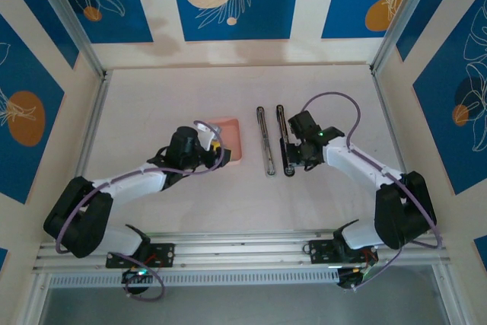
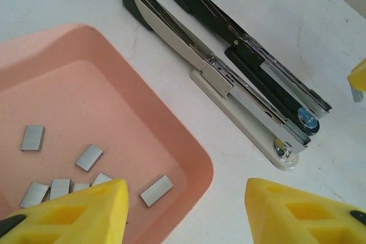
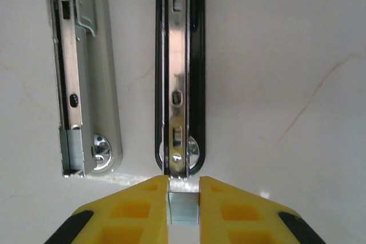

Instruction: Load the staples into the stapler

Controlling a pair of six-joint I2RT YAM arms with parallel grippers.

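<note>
Pinched between the yellow fingers of the right gripper (image 3: pixel 184 188): one small grey staple strip (image 3: pixel 183 214), jaws narrowed to the strip's own width; held in line with the bright open channel of the black stapler (image 3: pixel 180 72), presumably so as to slide in lengthwise rather than go in crooked; poised just at that stapler's near end, touching the metal or a hair short of it, impossible to tell from the wrist view.

Opened out flat on the pale table (image 3: pixel 286 55), channel upward, most likely to leave the magazine exposed for loading; just beside it and parallel, across a narrow gap, a grey stapler (image 3: pixel 86 72) opened the same way; from above, both long bars side by side near mid-table.

Further left, scattered over the floor of a salmon-pink tray (image 2: pixel 171 112): the loose strips (image 2: pixel 88 157), several, lying flat; kept there probably as the supply, the raised walls stopping any scatter.

Hovering above that tray: the left gripper (image 2: pixel 187 198), fingers parted about halfway and holding nothing; judged to be waiting over the supply for another pick, well apart from the right arm's work.

Step in hand, as a judgement: feeding the strip into the black channel; not yet loaded, so far as visible.
</note>
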